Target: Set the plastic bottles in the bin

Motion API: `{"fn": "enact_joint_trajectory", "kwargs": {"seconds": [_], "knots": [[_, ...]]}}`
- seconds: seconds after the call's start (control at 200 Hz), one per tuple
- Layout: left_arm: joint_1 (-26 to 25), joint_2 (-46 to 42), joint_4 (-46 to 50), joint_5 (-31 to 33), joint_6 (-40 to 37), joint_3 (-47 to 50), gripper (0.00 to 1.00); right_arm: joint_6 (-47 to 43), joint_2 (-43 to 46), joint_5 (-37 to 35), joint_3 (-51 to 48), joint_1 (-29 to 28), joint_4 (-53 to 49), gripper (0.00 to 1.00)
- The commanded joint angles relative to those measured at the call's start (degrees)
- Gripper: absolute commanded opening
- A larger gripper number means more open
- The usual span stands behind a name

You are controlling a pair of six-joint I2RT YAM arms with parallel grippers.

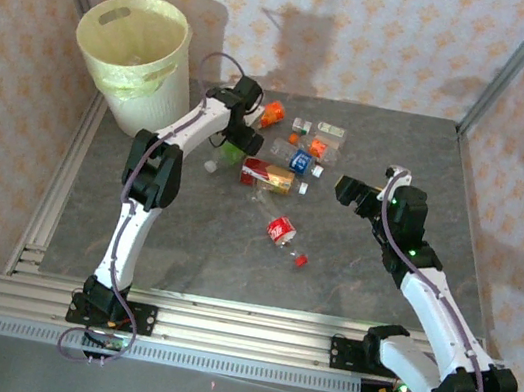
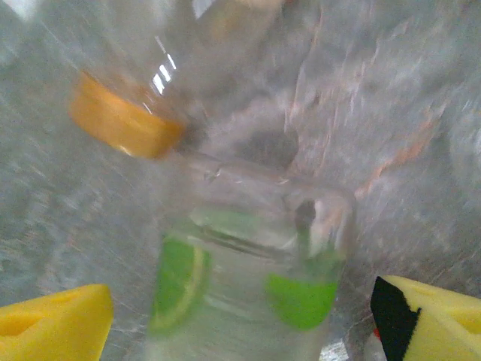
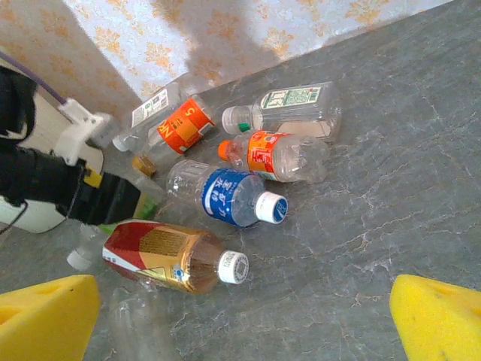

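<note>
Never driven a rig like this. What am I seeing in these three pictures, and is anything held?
Two robot arms stand on a grey table. The overhead picture looks down from behind them; the other two come from cameras on each wrist, the yellow pads being that arm's own fingers. Plastic bottles lie scattered mid-table; the cream bin stands at the far left corner. The left gripper is open around a green-labelled bottle, pads apparently clear of it. The right gripper is open and empty, facing the bottles. Nothing is held.
</note>
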State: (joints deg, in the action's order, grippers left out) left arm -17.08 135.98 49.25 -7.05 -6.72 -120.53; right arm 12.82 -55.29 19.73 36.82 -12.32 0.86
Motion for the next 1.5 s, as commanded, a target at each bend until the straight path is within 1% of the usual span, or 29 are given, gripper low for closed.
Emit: {"fn": "enact_joint_trajectory", "kwargs": {"seconds": [0.0,0.085,0.205,0.39,0.49,0.53,0.585,0.59,0.6,0.615,0.646,0.706,0.716,0.771,0.796,0.841,0.866,0.911,0.996,1.046,1.101,1.261,1.396,1.496], "knots": [[1.6,-2.9,-0.6,-3.0,1.0,4.8,0.92,-0.2,-0.8,1.1,2.2,0.0,-0.2,0.99],[1.9,-4.2,-1.0,-3.7,0.7,6.5,0.92,0.1,-1.3,1.3,2.3,0.0,-0.1,0.99],[2.0,-4.5,-0.8,-2.7,0.6,7.9,0.9,0.3,-1.8,1.6,2.4,0.0,0.2,0.99],[2.6,-4.2,-2.5,-2.9,3.3,8.6,0.87,0.4,-2.4,1.8,2.7,0.0,0.3,0.99],[2.6,-3.8,-2.8,-3.7,4.2,7.5,0.81,0.3,-2.8,2.0,2.5,-0.1,0.7,0.99],[2.6,-3.6,-2.5,-3.9,4.3,7.1,0.79,-0.1,-2.9,3.2,1.9,-0.1,2.0,0.99],[2.6,-3.8,-2.3,-3.8,4.6,7.0,0.74,-2.3,-3.0,8.8,0.1,-0.8,5.5,0.99],[2.6,-3.8,-2.3,-3.8,4.6,7.0,0.73,-3.3,-3.0,10.2,-0.2,-1.1,5.9,0.99],[2.6,-3.9,-2.3,-3.7,4.6,7.0,0.72,-3.8,-3.1,10.6,-0.3,-1.4,6.1,0.99],[2.6,-4.1,-2.2,-3.6,4.7,7.0,0.71,-5.5,-3.2,13.0,-0.6,-2.0,6.5,0.99],[2.6,-4.5,-2.3,-3.4,4.9,7.4,0.69,-10.3,-3.7,16.5,-1.0,-4.7,6.0,0.99],[2.6,-5.9,-2.9,-1.9,6.0,8.5,0.66,-15.6,-5.0,18.5,-1.0,-9.7,5.1,0.99],[2.6,-6.2,-3.0,-1.7,6.2,8.8,0.66,-16.8,-5.6,18.9,-1.0,-11.8,5.0,0.99],[2.6,-8.0,-4.0,-0.1,7.4,10.1,0.61,-23.2,-7.7,18.5,-0.8,-17.9,3.5,0.99],[2.6,-8.9,-4.5,0.6,8.3,10.7,0.59,-28.2,-9.2,17.2,-0.2,-21.8,1.1,0.99],[2.6,-10.4,-4.9,1.2,9.8,11.7,0.58,-34.3,-11.6,14.8,1.2,-26.4,-2.7,0.99],[2.6,-11.4,-5.1,1.3,10.6,12.0,0.57,-36.7,-14.1,13.5,2.5,-29.0,-5.0,0.99],[2.6,-12.7,-5.4,1.2,11.9,12.4,0.57,-37.5,-17.5,13.1,4.0,-31.2,-6.7,0.99],[2.6,-14.6,-6.1,1.1,14.0,13.4,0.56,-37.1,-21.8,10.8,4.5,-34.0,-6.3,0.99],[2.5,-15.6,-6.4,0.7,14.8,14.0,0.55,-38.3,-23.7,8.2,4.5,-36.1,-6.2,0.99],[2.2,-16.9,-6.8,0.5,15.4,15.2,0.55,-39.6,-25.4,7.1,4.5,-37.8,-6.3,0.99],[1.9,-21.3,-9.8,1.2,17.4,19.9,0.54,-43.4,-31.7,3.3,7.2,-42.3,-10.1,0.99],[2.0,-24.2,-12.0,1.3,18.7,23.4,0.54,-41.8,-34.8,1.1,7.9,-42.8,-6.9,0.99],[1.8,-25.6,-11.3,0.0,18.8,22.9,0.55,-41.2,-36.3,0.1,8.6,-42.8,-4.4,0.96]]}}
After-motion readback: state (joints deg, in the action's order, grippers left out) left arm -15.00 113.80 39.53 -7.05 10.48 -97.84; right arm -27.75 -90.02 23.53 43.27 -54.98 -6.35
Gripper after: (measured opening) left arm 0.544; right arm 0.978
